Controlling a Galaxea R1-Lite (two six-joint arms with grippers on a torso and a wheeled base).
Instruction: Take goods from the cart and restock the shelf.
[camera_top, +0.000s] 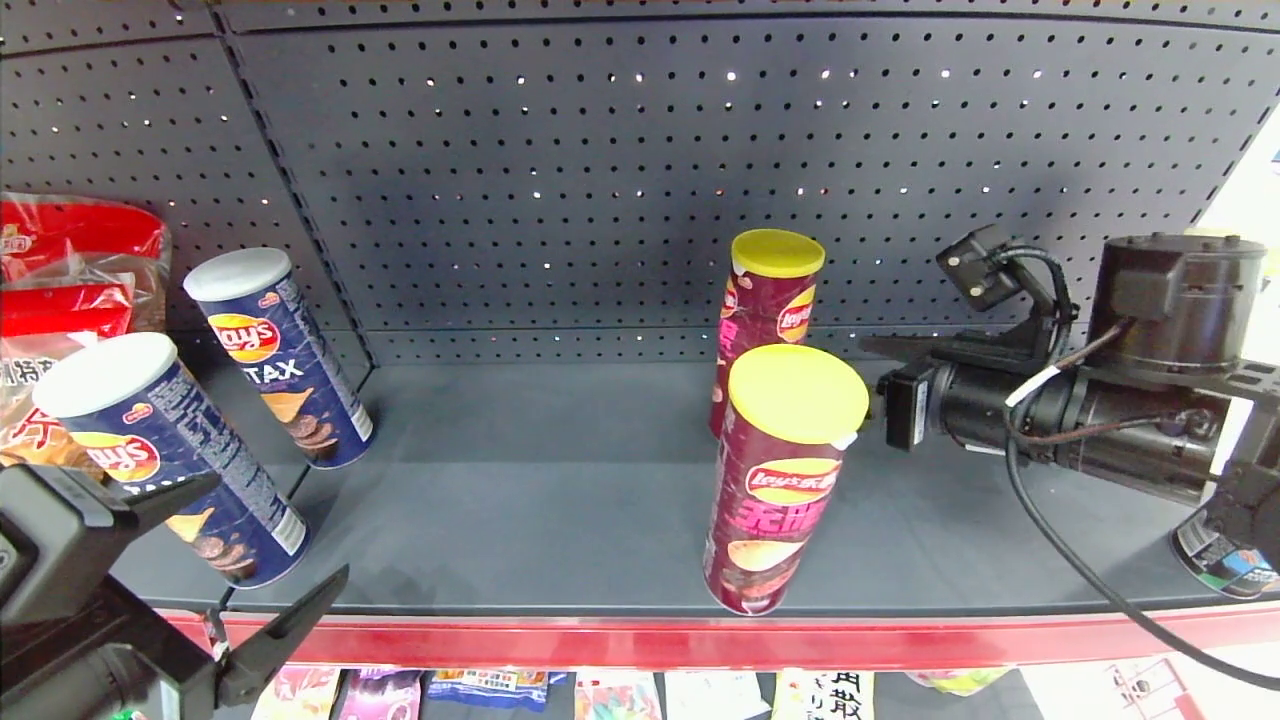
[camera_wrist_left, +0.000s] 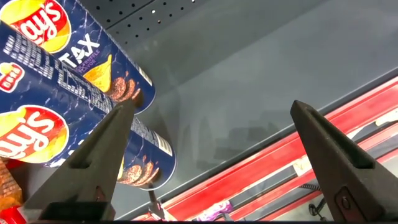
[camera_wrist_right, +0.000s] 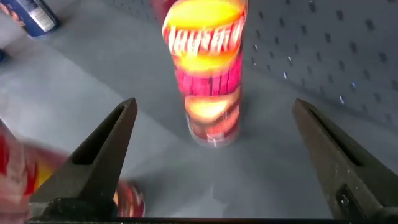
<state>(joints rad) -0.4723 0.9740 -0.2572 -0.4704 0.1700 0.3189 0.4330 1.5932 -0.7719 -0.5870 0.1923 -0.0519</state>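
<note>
The right gripper is hovering wide open beside the front maroon can on the shelf, the left gripper gaping empty near the front blue can.

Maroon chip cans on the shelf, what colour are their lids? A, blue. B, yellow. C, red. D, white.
B: the front maroon can and the rear maroon can both carry yellow lids, while the white lids sit on the near blue can and the far blue can.
</note>
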